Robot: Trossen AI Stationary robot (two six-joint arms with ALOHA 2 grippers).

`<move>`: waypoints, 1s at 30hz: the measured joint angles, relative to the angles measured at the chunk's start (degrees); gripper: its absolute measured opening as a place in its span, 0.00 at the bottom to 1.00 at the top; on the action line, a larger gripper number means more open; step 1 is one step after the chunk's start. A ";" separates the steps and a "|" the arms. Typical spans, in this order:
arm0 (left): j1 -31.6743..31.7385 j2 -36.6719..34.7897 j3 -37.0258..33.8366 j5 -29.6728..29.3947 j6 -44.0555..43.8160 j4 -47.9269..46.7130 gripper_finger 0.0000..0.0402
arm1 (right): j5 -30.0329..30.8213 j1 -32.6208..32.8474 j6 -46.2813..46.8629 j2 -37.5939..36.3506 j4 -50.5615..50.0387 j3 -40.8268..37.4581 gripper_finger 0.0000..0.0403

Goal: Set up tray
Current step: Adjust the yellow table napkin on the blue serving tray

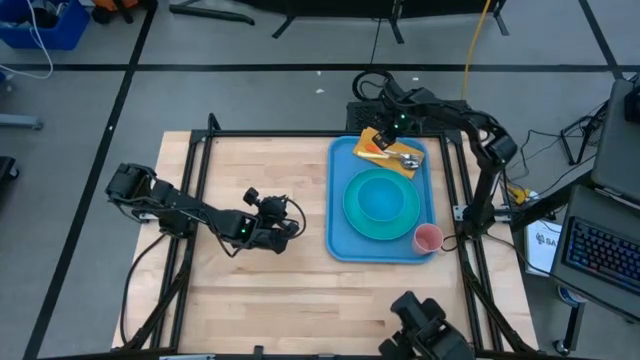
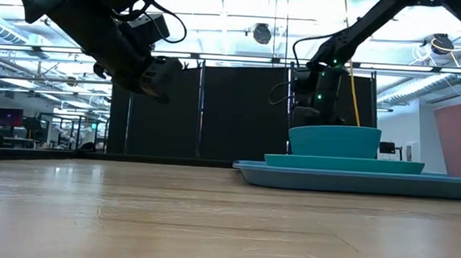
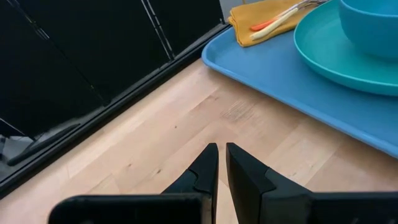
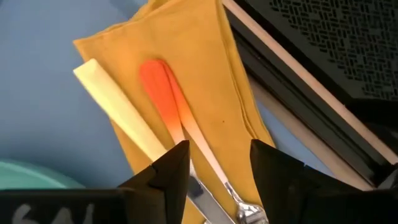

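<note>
From above: tray [image 1: 341,215] on bench's [image 1: 250,290] right half, long axis near-to-far; right pincer [image 1: 384,139] over its far end, nearer arm. Right wrist: parted over orange-handled utensil [image 4: 163,93] on napkin [image 4: 211,74], gripping nothing. Left wrist: left pincer [image 3: 222,163] nearly closed, empty, left of tray.

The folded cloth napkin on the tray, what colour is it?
Yellow-orange napkin; right wrist view shows it best.

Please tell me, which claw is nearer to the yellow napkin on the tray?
The right claw. It hangs open directly over the yellow napkin and the utensils on it, at the blue tray's far end. The left claw hovers over bare wood beside the tray.
</note>
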 joint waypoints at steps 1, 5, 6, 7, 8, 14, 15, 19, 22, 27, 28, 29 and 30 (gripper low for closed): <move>0.00 0.00 0.00 0.00 0.00 0.00 0.09 | -0.02 -0.19 0.42 0.33 0.00 0.00 0.39; 0.00 0.00 0.00 -0.02 0.00 0.00 0.09 | -0.16 -1.16 1.36 2.22 -0.96 -0.03 0.36; 0.00 0.00 0.00 -0.02 0.08 0.00 0.09 | -0.09 -1.36 1.33 2.51 -0.97 -0.07 0.36; 0.00 0.00 0.00 -0.04 0.32 0.03 0.09 | -0.12 -1.60 1.36 2.70 -0.82 -0.07 0.36; 0.00 0.00 0.00 -0.06 0.62 0.03 0.09 | -0.17 -1.84 1.39 2.87 -0.63 -0.06 0.35; 0.02 0.00 0.00 -1.30 0.66 0.09 0.09 | -0.26 -3.27 1.40 4.49 -0.85 -0.04 0.35; 0.04 0.00 0.00 -1.32 0.66 0.09 0.09 | -0.27 -3.44 1.32 4.87 -0.87 -0.04 0.35; 0.41 0.00 -0.01 -1.33 0.63 0.11 0.09 | -0.28 -4.17 0.79 6.29 -0.88 -0.07 0.33; 0.69 0.00 -0.02 -1.33 0.63 0.11 0.09 | -0.26 -4.22 -0.12 6.68 -0.55 -0.07 0.31; 1.04 0.00 -0.02 -1.33 0.59 0.09 0.09 | -0.26 -4.19 -0.62 6.75 0.57 -0.07 0.26; 1.05 0.00 -0.02 -1.33 0.59 0.09 0.09 | -0.26 -4.21 -0.79 6.75 0.59 -0.07 0.24; 1.05 0.00 -0.02 -1.33 0.59 0.09 0.09 | -0.26 -4.21 -1.29 6.86 0.67 -0.07 0.23; 1.05 0.00 -0.02 -1.35 0.59 0.09 0.09 | -0.36 -4.19 -1.81 7.01 0.71 -0.07 0.21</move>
